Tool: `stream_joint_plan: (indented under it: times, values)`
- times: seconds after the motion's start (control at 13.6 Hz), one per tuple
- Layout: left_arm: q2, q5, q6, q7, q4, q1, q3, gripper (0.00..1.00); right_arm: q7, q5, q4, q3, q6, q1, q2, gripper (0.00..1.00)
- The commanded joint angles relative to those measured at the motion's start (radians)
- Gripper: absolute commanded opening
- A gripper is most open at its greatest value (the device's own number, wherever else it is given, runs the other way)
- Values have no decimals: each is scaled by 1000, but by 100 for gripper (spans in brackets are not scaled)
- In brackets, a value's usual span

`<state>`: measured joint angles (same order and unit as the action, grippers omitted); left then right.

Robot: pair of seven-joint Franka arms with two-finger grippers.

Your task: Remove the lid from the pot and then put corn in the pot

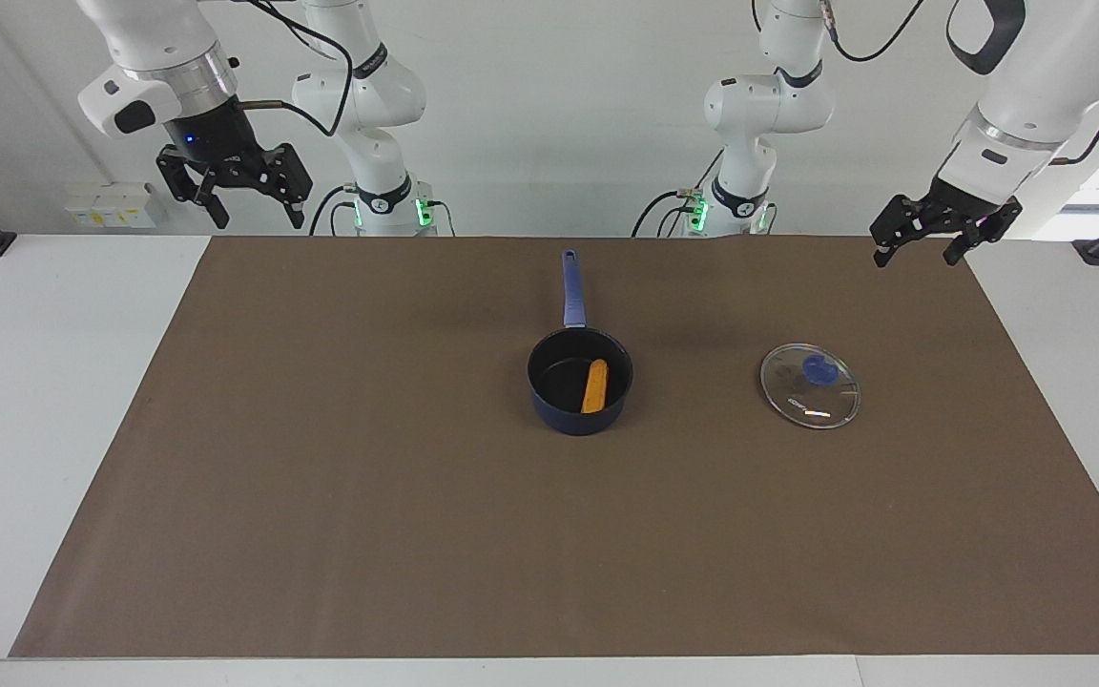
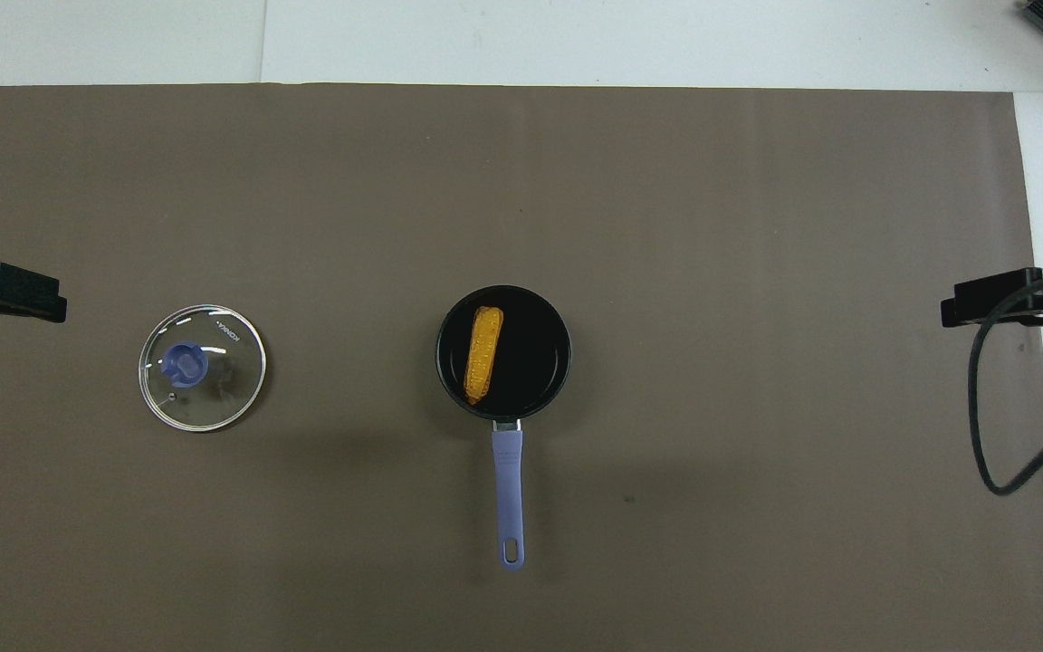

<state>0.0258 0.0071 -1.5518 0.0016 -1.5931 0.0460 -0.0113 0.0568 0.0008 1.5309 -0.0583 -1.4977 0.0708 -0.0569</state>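
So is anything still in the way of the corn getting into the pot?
Nothing visible: the corn already lies inside the pot, and the lid rests flat on the mat beside it, toward the left arm's end. Both grippers hang open, clear of them.
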Motion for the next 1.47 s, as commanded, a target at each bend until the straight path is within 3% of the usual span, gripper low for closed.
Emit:
stream_joint_plan:
  times: [0.0, 1.4]
  values:
    - [29, -9, -8, 6, -31, -6, 1, 100, -28, -24, -15, 11, 4, -11, -1, 100]
    - [29, -9, -8, 8, -31, -6, 1, 100, -23, -18, -15, 8, 79, -16, -15, 100]
